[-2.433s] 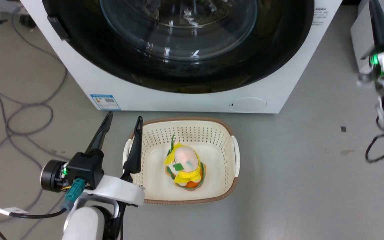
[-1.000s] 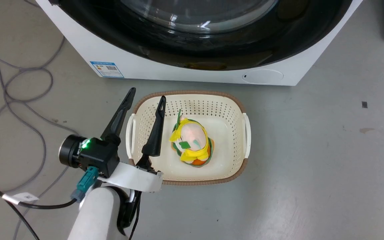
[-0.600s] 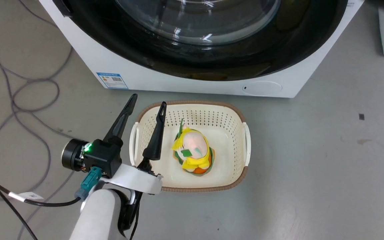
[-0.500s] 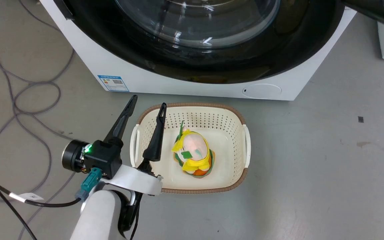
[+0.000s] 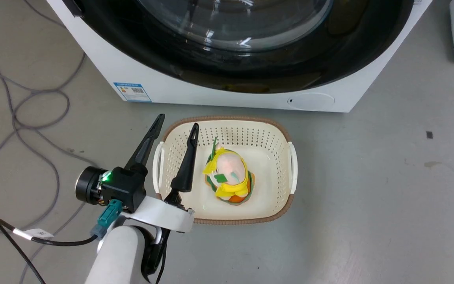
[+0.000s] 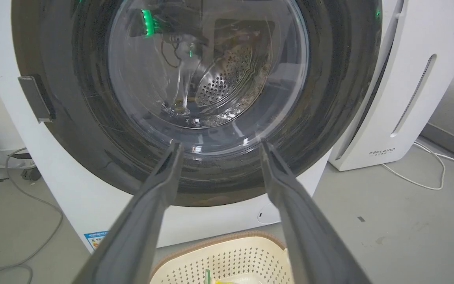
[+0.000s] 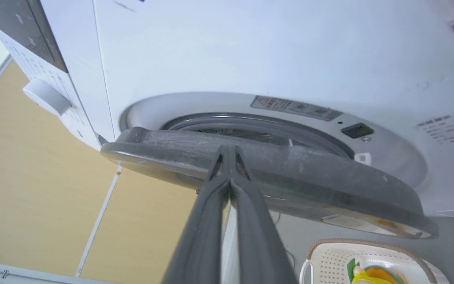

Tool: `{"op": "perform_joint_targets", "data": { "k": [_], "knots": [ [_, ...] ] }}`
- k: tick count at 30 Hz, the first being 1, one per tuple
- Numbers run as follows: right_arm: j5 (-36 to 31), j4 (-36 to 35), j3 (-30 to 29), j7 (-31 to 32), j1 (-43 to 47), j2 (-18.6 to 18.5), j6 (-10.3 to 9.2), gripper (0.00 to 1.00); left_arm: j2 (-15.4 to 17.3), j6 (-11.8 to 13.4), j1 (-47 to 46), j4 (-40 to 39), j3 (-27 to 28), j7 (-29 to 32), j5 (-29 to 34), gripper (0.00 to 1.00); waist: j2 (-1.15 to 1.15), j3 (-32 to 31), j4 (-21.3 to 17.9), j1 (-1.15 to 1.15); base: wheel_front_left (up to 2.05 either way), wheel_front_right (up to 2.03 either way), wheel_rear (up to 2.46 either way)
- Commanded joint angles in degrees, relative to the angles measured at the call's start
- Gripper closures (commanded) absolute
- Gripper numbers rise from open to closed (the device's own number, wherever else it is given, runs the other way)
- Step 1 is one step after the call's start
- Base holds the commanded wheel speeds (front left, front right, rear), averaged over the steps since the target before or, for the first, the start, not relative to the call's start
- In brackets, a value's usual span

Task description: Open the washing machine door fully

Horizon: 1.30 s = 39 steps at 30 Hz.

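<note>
Door (image 7: 309, 173) is ajar, not fully open. In the right wrist view its rim stands off the washer (image 7: 250, 51) front, with grey gasket showing in the gap.

Right gripper (image 7: 229, 149): fingers pressed together with nothing between them, tips at the door rim. Can't tell if they actually touch it.

Left gripper (image 5: 178, 121): fingers spread apart and empty, pointing far, toward the washer. It hangs at the left edge of the basket (image 5: 231, 136), right finger over the basket, left finger over the floor beside it.

The basket sits on the floor just near of the washer, with a toy (image 5: 229, 175) upright at its middle.

In the left wrist view the drum shows through the door glass.

A white appliance (image 6: 400, 98) stands just right of the washer. Loose cables (image 5: 18, 122) lie on the floor at far left.
</note>
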Motion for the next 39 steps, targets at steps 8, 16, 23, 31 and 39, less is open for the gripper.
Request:
{"op": "perform_joint_targets", "data": {
  "k": [8,16,23,31,39],
  "knots": [
    [4.0,1.8,3.0,-3.0,-3.2,-0.1,0.07,1.00,-0.1,-0.1,-0.9,-0.6,0.0,-0.3,0.4,0.00,0.00,1.9,0.8,0.00,0.00,0.00,0.00],
    [3.5,5.1,8.0,0.0,-7.5,1.9,0.07,1.00,-0.1,-0.2,-1.8,-0.7,0.0,-0.3,0.3,0.00,0.00,3.4,1.4,0.00,0.00,0.00,0.00],
    [1.1,10.6,8.9,4.4,-9.9,5.3,0.07,1.00,-0.2,-0.2,-2.0,-0.6,-0.3,-0.3,0.0,0.00,0.00,3.9,1.7,0.00,0.00,0.00,0.00],
    [-3.9,21.1,8.9,11.2,-11.8,12.1,0.07,1.00,-0.3,-0.2,-2.4,-0.8,-0.4,-0.3,-0.4,0.00,0.00,4.6,1.7,0.00,0.00,0.00,0.00],
    [-5.0,24.3,8.9,18.1,-12.1,14.4,0.07,1.00,-0.4,-0.1,-2.3,-0.8,-0.3,-0.3,-0.6,0.00,0.00,4.0,1.7,0.00,0.00,0.00,0.00]
  ]
}}
